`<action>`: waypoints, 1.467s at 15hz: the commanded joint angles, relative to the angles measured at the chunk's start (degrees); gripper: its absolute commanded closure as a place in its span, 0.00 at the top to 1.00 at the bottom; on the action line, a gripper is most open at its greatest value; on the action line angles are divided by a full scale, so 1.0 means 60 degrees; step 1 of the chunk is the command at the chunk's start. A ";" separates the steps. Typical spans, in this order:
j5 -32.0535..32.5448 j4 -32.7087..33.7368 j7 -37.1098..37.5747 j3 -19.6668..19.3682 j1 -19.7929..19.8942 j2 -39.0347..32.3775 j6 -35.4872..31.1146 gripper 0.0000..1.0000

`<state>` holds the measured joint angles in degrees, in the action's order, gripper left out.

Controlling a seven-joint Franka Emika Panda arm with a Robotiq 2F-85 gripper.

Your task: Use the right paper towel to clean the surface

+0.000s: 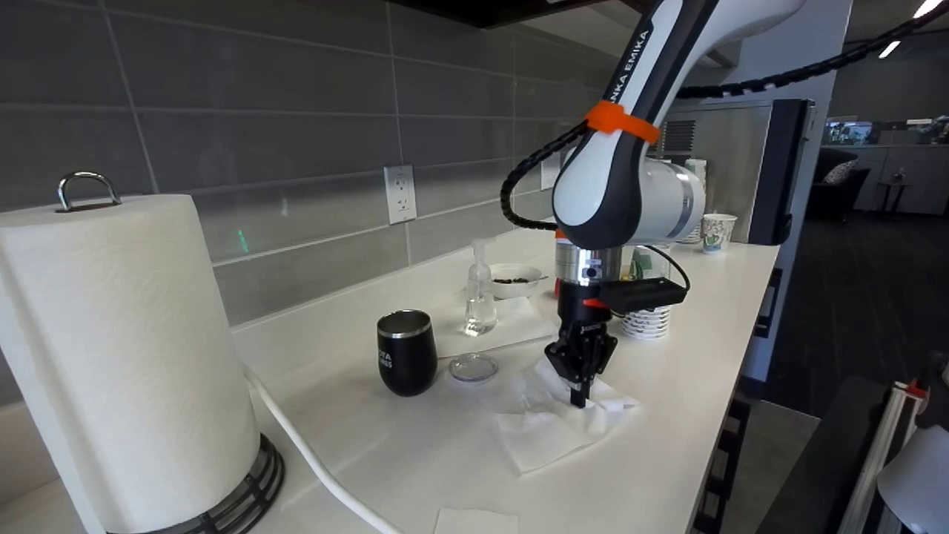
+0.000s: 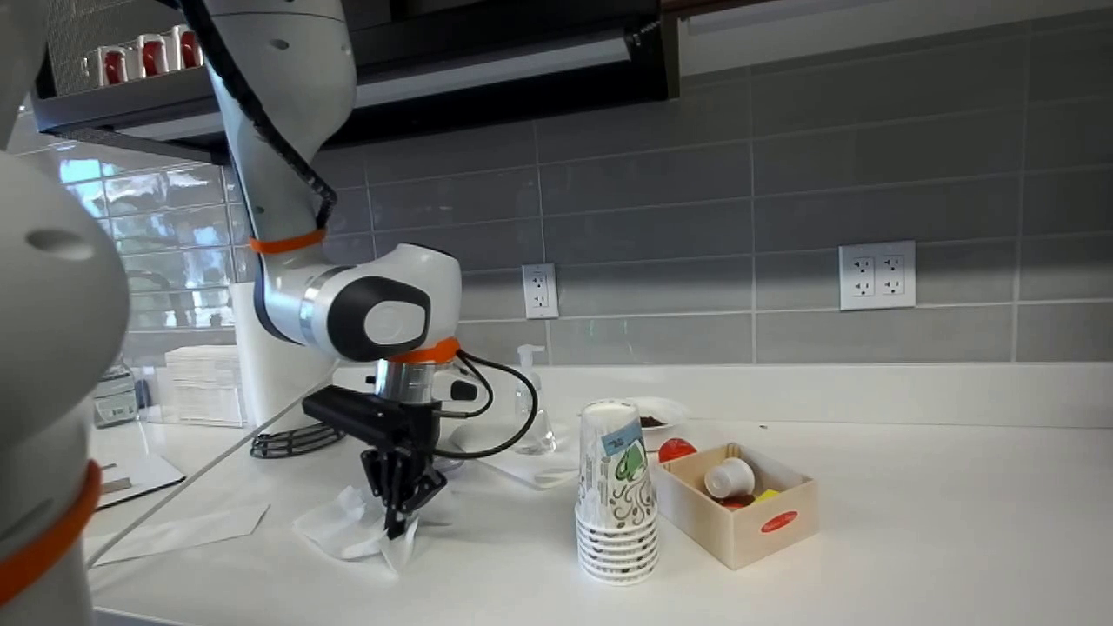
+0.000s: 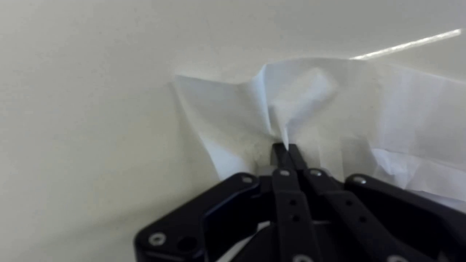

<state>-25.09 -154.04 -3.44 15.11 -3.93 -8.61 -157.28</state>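
Towel (image 1: 557, 429) in pincer (image 1: 580, 397); countertop edge (image 1: 723, 411) near

The black two-finger gripper (image 3: 287, 148) pinches a fold of crumpled white paper towel (image 3: 349, 102), stretching rightward across smooth off-white countertop (image 3: 91, 109).

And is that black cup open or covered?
Open: the black cup shows its uncovered mouth, and a clear lid lies beside it.

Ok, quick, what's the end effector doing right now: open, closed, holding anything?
End effector: closed, holding a pinched fold of the white paper towel.
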 commanded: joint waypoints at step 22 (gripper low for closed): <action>0.1670 0.1029 -0.1038 0.0176 -0.0467 -0.0528 0.2261 0.00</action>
<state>-18.43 -145.47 -13.53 19.07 -5.37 -13.46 -146.13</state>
